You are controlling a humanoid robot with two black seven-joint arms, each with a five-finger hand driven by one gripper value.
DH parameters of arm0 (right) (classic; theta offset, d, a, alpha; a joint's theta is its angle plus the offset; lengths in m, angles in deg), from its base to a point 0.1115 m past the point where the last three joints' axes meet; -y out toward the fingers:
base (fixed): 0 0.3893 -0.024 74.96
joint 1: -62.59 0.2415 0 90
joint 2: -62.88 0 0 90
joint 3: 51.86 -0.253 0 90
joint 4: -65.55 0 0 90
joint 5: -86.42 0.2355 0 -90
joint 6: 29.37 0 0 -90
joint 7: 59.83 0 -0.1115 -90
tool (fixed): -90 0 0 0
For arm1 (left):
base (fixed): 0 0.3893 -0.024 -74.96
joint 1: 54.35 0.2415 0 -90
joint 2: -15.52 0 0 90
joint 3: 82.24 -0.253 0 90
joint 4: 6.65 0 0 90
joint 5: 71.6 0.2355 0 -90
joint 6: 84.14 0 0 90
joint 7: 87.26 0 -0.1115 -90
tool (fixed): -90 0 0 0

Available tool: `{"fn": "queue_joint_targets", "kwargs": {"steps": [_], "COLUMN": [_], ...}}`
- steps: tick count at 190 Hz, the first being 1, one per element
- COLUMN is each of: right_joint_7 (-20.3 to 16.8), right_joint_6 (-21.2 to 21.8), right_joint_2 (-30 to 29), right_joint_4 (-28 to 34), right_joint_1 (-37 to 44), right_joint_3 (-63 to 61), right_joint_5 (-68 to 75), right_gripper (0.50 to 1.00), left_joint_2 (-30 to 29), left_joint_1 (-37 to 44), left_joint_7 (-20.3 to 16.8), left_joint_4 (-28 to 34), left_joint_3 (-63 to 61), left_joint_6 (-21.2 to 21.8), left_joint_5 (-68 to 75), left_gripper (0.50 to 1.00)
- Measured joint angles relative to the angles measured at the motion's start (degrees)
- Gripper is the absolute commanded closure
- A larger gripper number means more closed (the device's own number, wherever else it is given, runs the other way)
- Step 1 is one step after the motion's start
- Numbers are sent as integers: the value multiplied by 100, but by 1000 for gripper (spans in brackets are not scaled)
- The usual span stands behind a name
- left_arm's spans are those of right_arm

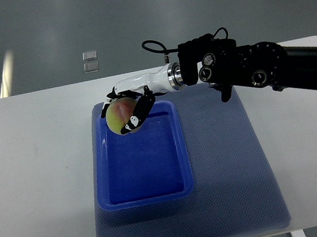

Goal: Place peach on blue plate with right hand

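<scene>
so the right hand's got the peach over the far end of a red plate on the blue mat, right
Not quite: the plate is blue, not red. The top view shows the right hand with its fingers around the peach over the plate's far end, on the blue mat.

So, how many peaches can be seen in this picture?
1. The peach is held in the right robot hand, over the far left corner of the blue plate. No other peach shows; the view hides little.

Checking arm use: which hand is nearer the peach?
Right. The right hand is closed around the peach over the far end of the blue plate. The left hand is out of view.
</scene>
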Motion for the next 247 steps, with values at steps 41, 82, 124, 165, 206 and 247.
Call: {"fn": "queue_joint_targets", "kwargs": {"steps": [41, 82, 124, 165, 206, 247], "right_joint_7": [0, 0, 1, 0, 2, 75], "right_joint_6": [-228, -368, -327, -324, -288, -257], "right_joint_2": [-370, -379, -378, -378, -329, 328], "right_joint_4": [-434, -787, -861, -857, -812, -752], "right_joint_1": [-578, -927, -1042, -976, -744, -882], "right_joint_3": [1, 1, -30, -96, -623, -2272], "right_joint_5": [-379, -598, -629, -555, -443, 491], "right_gripper": [840, 748, 585, 576, 576, 576], "left_joint_2": [0, 0, 0, 0, 0, 0], "left_joint_1": [0, -2, 0, -1, -8, -14], "left_joint_7": [-2, -2, -1, -1, -1, -1], "left_joint_4": [0, 17, 14, 1, 7, 1], "left_joint_3": [0, -8, -10, -10, -9, -9], "left_joint_6": [0, 0, 0, -1, -8, -9], "left_joint_5": [4, 4, 1, 35, 48, 65], "left_gripper": [500, 500, 500, 500, 500, 500]}}
